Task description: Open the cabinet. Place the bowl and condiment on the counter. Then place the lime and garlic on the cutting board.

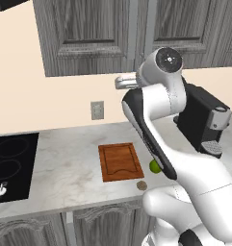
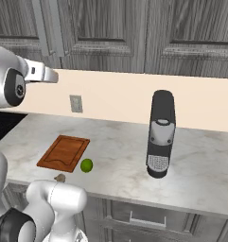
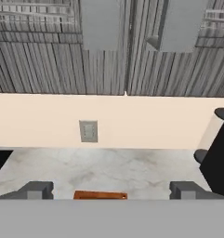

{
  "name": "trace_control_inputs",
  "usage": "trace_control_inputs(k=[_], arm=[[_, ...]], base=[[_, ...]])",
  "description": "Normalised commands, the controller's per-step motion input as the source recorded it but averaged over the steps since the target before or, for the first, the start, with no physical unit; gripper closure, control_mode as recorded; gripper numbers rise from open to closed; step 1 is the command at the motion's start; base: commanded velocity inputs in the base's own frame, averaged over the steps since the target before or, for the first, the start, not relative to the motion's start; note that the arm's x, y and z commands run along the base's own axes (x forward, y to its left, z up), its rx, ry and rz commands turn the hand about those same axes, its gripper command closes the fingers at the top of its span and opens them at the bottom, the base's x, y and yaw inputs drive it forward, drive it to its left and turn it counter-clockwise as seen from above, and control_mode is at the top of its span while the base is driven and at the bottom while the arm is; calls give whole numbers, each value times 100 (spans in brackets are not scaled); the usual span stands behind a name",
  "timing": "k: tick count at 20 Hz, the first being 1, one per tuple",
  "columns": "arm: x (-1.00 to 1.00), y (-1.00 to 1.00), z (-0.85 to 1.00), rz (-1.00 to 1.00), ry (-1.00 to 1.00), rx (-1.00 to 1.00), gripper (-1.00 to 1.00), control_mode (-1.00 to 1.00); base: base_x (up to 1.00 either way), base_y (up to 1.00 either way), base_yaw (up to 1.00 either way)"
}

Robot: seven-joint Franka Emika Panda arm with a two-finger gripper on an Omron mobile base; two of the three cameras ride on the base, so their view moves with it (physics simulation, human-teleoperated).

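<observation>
Left base: cabinet (image 1: 88, 33) doors shut, so we judge step one pending; lime (image 1: 155, 166) and garlic (image 1: 142, 185) on worktop (image 1: 64, 168) beside cutting board (image 1: 120, 161).
Right base: same layout, coffee machine (image 2: 160, 134) nearby.
Hand view: hand (image 3: 111, 190) wide open, empty; next we need door handle (image 3: 100, 23).

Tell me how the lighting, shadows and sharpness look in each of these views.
Left base view: flat, even rendered light, no glare; the lime sits half behind the arm, edges slightly soft. Right base view: no visible shadow under the coffee machine on the counter; cutting board evenly lit. Hand view: cabinet grain streaks into coarse lines, open pincer tips crisp.
</observation>
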Motion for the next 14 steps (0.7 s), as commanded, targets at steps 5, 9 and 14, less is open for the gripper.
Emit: trace_control_inputs(k=[5,9,14], arm=[[0,13,48,-2,-7,0,-100,-100],[0,13,44,-3,-9,0,-100,-100],[0,3,41,-1,-7,1,-100,-100]], base=[[0,0,0],[0,0,0],[0,0,0]])
